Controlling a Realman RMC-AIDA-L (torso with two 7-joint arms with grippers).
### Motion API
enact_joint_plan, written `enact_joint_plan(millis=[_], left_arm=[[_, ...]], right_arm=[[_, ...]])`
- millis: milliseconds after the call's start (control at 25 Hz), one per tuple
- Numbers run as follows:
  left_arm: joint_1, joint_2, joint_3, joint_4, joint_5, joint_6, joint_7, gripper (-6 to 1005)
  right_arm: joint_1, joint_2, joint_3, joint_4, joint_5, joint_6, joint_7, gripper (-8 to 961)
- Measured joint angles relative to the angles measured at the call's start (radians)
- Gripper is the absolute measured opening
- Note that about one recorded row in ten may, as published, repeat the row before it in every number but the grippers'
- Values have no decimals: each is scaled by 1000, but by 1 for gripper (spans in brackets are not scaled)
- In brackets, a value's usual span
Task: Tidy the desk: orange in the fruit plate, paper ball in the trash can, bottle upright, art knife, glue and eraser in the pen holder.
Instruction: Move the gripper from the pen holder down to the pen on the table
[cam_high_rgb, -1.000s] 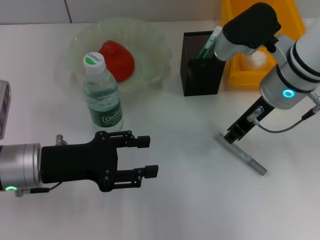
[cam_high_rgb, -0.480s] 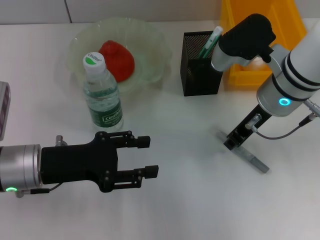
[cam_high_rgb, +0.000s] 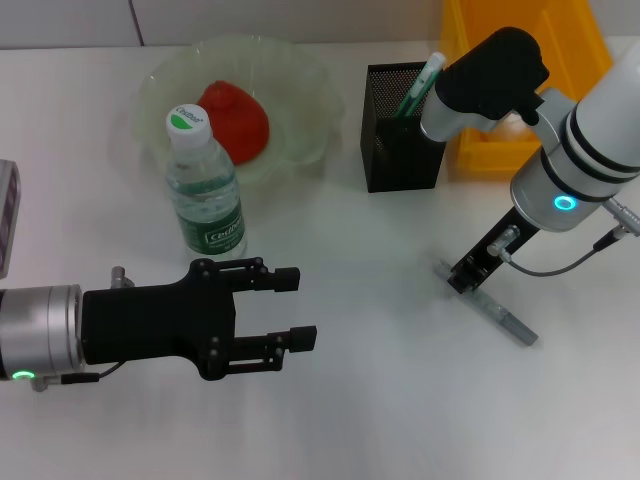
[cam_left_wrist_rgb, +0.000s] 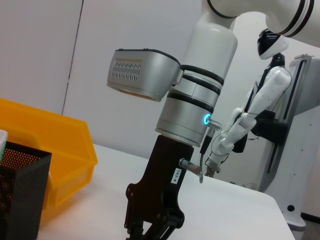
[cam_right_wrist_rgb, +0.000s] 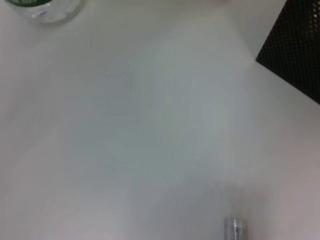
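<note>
The orange (cam_high_rgb: 235, 120), reddish, lies in the pale green fruit plate (cam_high_rgb: 300, 80). A bottle (cam_high_rgb: 205, 190) stands upright in front of the plate. The black mesh pen holder (cam_high_rgb: 403, 130) holds a green-and-white glue stick (cam_high_rgb: 420, 85). On the table lies the grey art knife (cam_high_rgb: 495, 310), and its tip also shows in the right wrist view (cam_right_wrist_rgb: 234, 230). My right gripper (cam_high_rgb: 465, 278) is down at the knife's left end. My left gripper (cam_high_rgb: 295, 310) hovers open near the front, holding nothing. The paper ball shows partly in the yellow bin; the eraser is not in view.
A yellow bin (cam_high_rgb: 575, 40) stands behind the pen holder, partly covered by my right arm. At the left table edge sits a grey object (cam_high_rgb: 6, 215). The left wrist view shows the pen holder (cam_left_wrist_rgb: 20, 195) and the bin (cam_left_wrist_rgb: 50, 150).
My right arm has lowered slightly and its gripper has settled closer onto the knife's left end. The left arm has barely moved.
</note>
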Motion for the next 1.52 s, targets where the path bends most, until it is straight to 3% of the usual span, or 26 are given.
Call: enact_joint_plan(millis=[400,720,960,1240,1520], left_arm=[[0,0,0,-1,0,-1,2,687],[4,0,1,-1,0,0,2,687],[4,-1,1,-1,0,5,2,688],[4,-1,1,1,0,7,2,687],[4,-1,1,1,0,7,2,688]], right_arm=[[-15,2,3,-9,9,3,-4,103],[-56,-1,11,-107,11,-32,-6,85],[-58,-2,9,-115,9,-61,-6,4],[-65,0,2,-101,6,-48,-6,291],[-65,2,1,-82,6,-32,-6,268]])
